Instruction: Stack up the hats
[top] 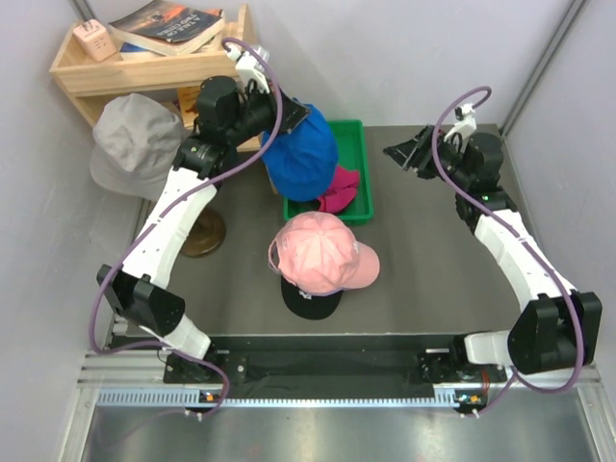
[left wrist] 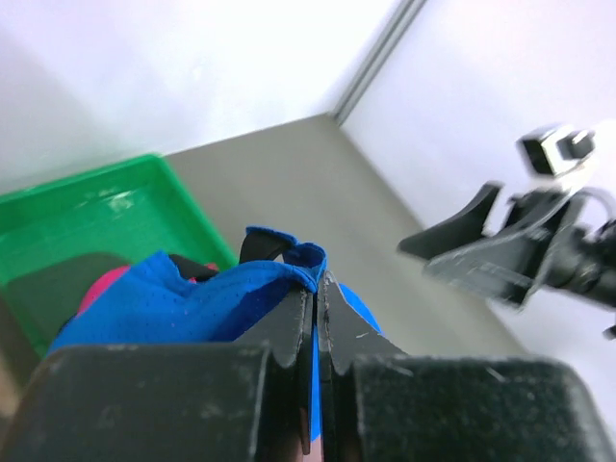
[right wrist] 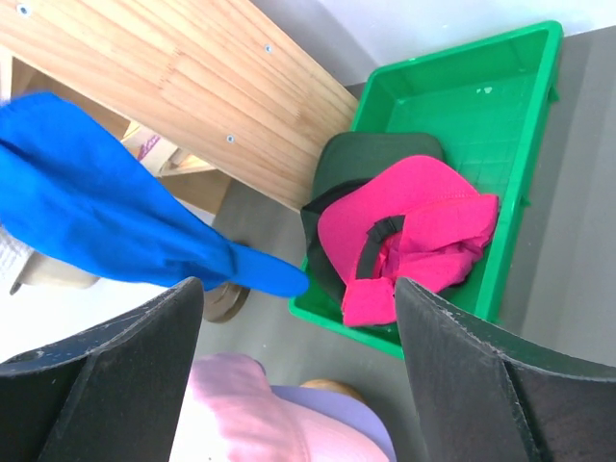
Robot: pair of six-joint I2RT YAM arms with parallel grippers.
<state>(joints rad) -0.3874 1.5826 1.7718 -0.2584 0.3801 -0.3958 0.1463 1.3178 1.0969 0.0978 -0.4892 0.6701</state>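
Note:
My left gripper [top: 289, 117] is shut on the bright blue cap [top: 300, 154] and holds it in the air over the left end of the green tray [top: 363, 173]. In the left wrist view the fingers [left wrist: 318, 318] pinch the blue fabric [left wrist: 183, 303]. The magenta cap [top: 339, 188] lies in the tray on a dark green cap [right wrist: 371, 159]. A pink cap [top: 318, 252] sits on a lavender cap [right wrist: 337, 409] and a black cap [top: 310, 300] at the table's middle. My right gripper [top: 409, 154] is open and empty, raised at the right.
A wooden shelf [top: 144, 67] with books stands at the back left. A grey hat [top: 135, 142] sits on a stand with a round base [top: 202, 234] left of the tray.

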